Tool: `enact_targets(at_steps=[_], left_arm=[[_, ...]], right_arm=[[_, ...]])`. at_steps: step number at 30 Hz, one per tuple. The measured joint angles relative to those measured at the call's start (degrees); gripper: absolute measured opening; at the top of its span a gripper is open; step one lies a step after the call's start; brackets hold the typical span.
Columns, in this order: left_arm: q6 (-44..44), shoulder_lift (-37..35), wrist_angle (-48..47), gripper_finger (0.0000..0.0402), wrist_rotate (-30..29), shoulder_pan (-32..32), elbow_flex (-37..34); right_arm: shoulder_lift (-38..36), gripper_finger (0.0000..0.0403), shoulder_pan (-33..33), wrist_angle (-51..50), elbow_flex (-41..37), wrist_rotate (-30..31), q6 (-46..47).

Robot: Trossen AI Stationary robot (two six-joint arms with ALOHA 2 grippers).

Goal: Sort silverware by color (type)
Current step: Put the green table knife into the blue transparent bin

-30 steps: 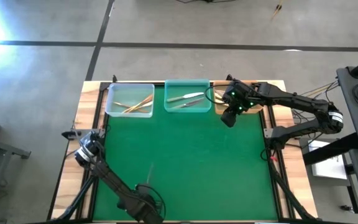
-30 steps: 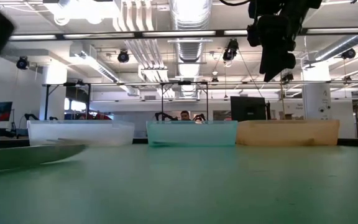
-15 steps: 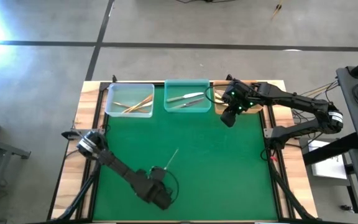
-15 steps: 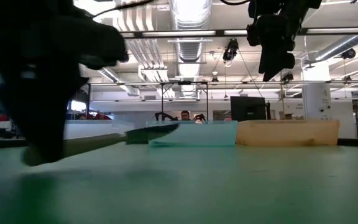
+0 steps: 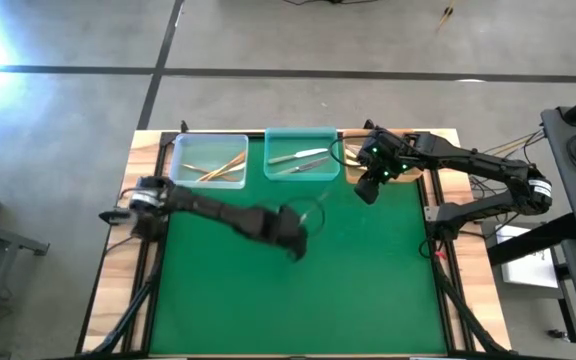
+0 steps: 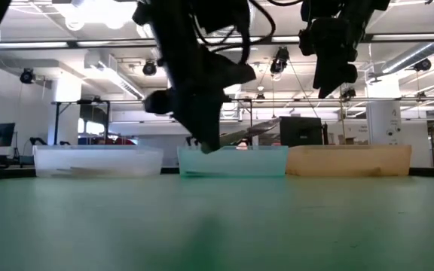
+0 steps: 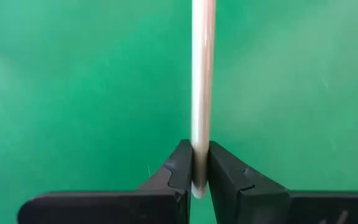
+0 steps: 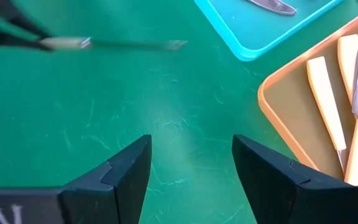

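- Left gripper (image 7: 195, 171) is clamped on the handle end of a slim knife (image 7: 202, 74), carried in the air; in the right wrist view the piece shows a cream handle and silver blade (image 8: 114, 44).
- From above, the left gripper (image 5: 293, 232) is over the green mat (image 5: 368, 290), just short of the teal bin (image 5: 301, 176).
- Teal bin holds pale-handled knives with silver blades (image 5: 298, 157); the clear bin (image 5: 208, 181) next to it holds gold/tan ones (image 5: 213, 166).
- Amber bin (image 8: 278, 118), on the teal bin's other side, holds cream-handled knives (image 8: 325, 102).
- Right gripper (image 8: 191, 165) hangs half open and empty by the amber bin's near corner.
- Step, as I read it: transport, mid-carry of a picked knife.
- Next: carry the knife to the teal bin, get clear of the parked right arm, lower, release.
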Motion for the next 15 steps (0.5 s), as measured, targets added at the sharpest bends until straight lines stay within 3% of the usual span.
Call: enact_targets(at_steps=[8,15], left_arm=[[14.62,0.88,-0.61,0.0016,0.31,11.32,6.89],[34.1,0.81,-7.38,0.0016,-0.2,19.7,11.3]], right_arm=[[0.0,0.0215,0.0,0.15,-0.02,0.0,0.0],[0.0,0.0215,0.02,0.2,-0.02,0.0,0.0]])
